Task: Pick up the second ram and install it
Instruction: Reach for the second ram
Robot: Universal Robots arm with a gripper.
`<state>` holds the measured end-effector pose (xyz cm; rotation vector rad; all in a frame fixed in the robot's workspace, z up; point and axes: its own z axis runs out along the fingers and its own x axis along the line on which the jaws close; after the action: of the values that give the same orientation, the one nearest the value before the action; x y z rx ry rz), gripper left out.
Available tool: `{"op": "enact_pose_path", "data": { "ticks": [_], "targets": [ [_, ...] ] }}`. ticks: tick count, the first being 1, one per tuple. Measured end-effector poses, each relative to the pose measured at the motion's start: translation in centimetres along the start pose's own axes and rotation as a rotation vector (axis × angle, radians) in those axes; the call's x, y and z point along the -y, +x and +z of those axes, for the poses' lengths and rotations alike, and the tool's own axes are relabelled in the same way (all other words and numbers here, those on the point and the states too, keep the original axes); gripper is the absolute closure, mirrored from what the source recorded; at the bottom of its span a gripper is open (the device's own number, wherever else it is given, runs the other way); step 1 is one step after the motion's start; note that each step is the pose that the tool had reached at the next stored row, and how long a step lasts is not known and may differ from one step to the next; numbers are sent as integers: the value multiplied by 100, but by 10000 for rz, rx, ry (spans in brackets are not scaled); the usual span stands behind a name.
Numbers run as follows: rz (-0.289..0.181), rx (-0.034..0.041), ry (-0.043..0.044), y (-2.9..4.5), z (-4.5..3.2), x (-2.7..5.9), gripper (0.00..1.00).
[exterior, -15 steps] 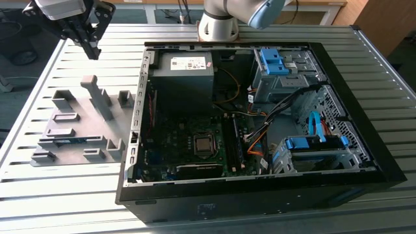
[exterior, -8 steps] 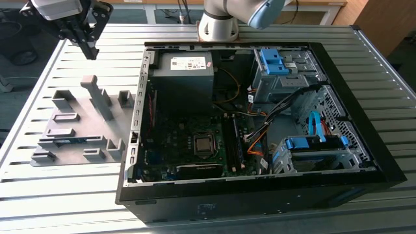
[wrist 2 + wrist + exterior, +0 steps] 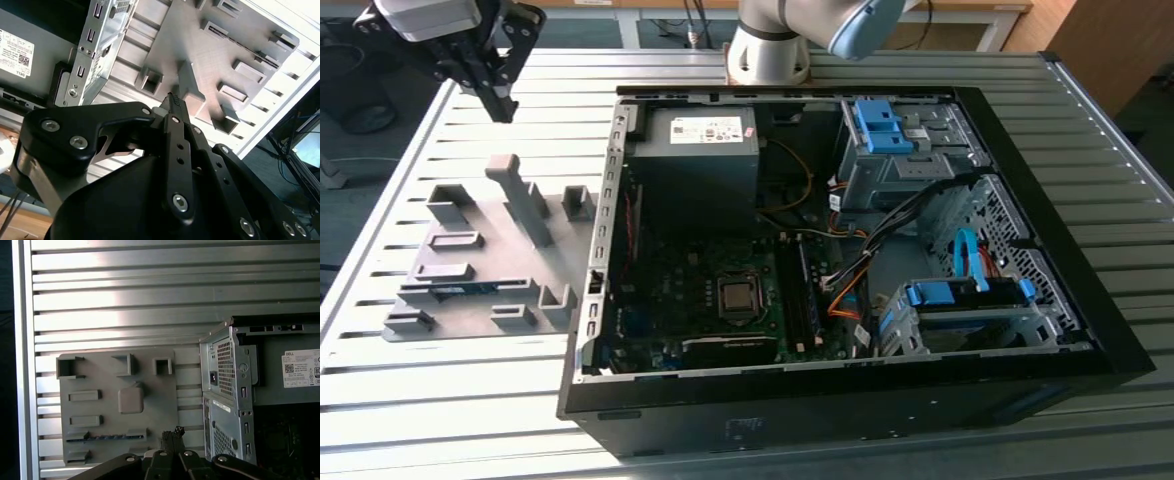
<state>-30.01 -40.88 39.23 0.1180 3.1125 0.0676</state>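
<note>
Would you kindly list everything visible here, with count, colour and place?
table: one, silver slatted, under everything.
computer case: one, black, open, on the table.
power supply: one, grey, inside the case.
motherboard: one, dark, on the case floor.
drive caddies: two, blue, inside the case toward the exterior view's right.
fixture plate: one, grey, on the table at the exterior view's left of the case.
second ram: one, blue-teal, lying in a holder on the fixture plate.
arm base: one, pale grey, beyond the case.
gripper: one, black, shut and empty, above the fixture plate.
</note>
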Motion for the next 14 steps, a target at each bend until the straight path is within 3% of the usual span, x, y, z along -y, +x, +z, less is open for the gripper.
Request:
{"op": "enact_pose_path", "data": {
  "ticks": [14],
  "targets": [
    [0, 0, -1, 81, 0, 6, 89]
  ]
}}
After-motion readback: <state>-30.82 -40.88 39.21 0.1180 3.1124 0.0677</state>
